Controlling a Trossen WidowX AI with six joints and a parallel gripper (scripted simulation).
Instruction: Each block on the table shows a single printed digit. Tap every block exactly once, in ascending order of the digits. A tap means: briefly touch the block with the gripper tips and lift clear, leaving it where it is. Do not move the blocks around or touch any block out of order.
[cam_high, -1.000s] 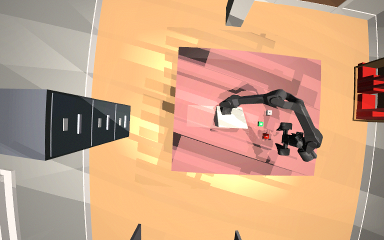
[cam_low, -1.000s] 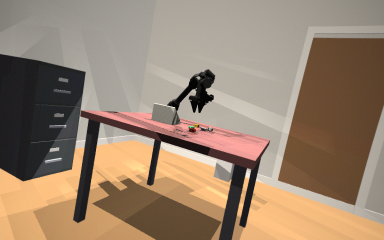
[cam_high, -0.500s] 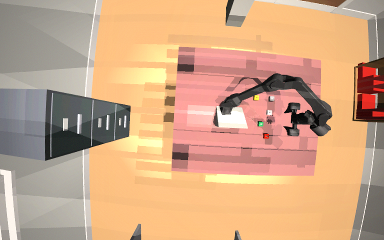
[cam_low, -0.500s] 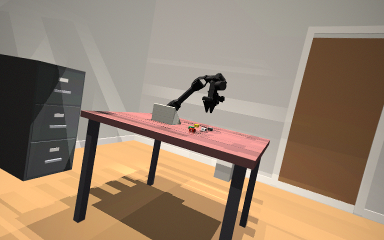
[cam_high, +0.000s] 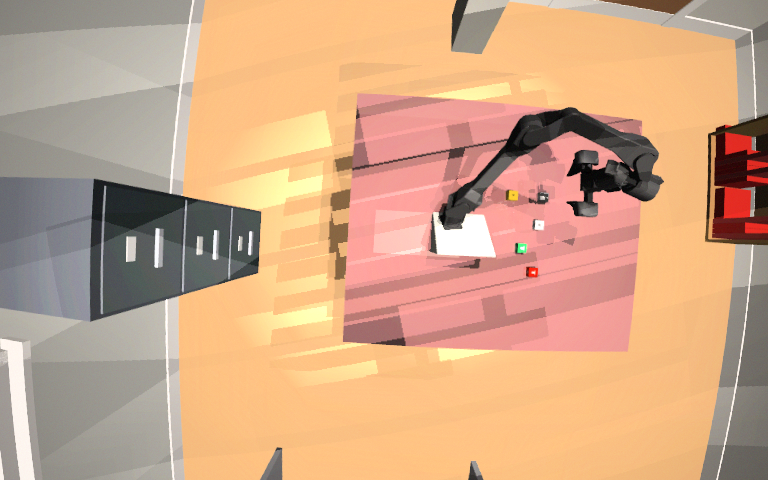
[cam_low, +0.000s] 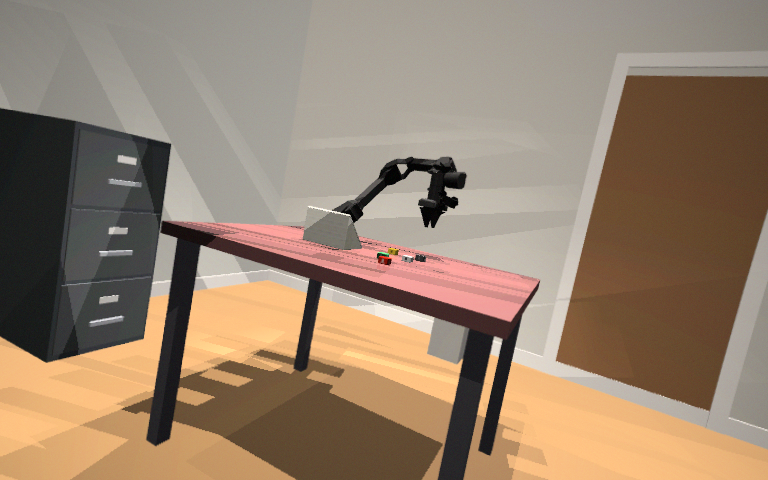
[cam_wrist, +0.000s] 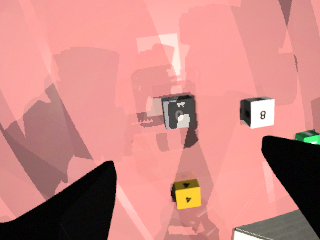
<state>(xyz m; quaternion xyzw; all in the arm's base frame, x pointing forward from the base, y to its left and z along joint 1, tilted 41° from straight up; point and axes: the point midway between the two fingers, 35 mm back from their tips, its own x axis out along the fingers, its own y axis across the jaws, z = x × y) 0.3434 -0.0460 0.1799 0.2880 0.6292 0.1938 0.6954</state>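
Observation:
My gripper (cam_high: 587, 183) (cam_low: 430, 225) (cam_wrist: 190, 157) is open and empty, high above the table. A block in dark shadow (cam_high: 542, 196) (cam_low: 420, 258) (cam_wrist: 179, 114), its digit looking like 0, lies ahead between the finger lines in the wrist view. A white block (cam_high: 538, 224) (cam_low: 407, 258) (cam_wrist: 262, 113) shows 8, right of it there. A yellow block (cam_high: 512, 195) (cam_low: 393, 250) (cam_wrist: 188, 197) shows 4, nearer the bottom. A green block (cam_high: 521, 247) (cam_wrist: 307, 138) is partly cut off at the right edge; its digit is unreadable. A red block (cam_high: 532, 272) (cam_low: 384, 260) is outside the wrist view, digit unreadable.
The blocks lie on the pink table (cam_high: 589, 322) (cam_low: 481, 294). A white wedge-shaped stand (cam_high: 467, 243) (cam_low: 328, 232) is at the arm's base and its edge shows at the wrist view's bottom right. A dark cabinet (cam_high: 209, 271) (cam_low: 113, 226) stands apart on the floor.

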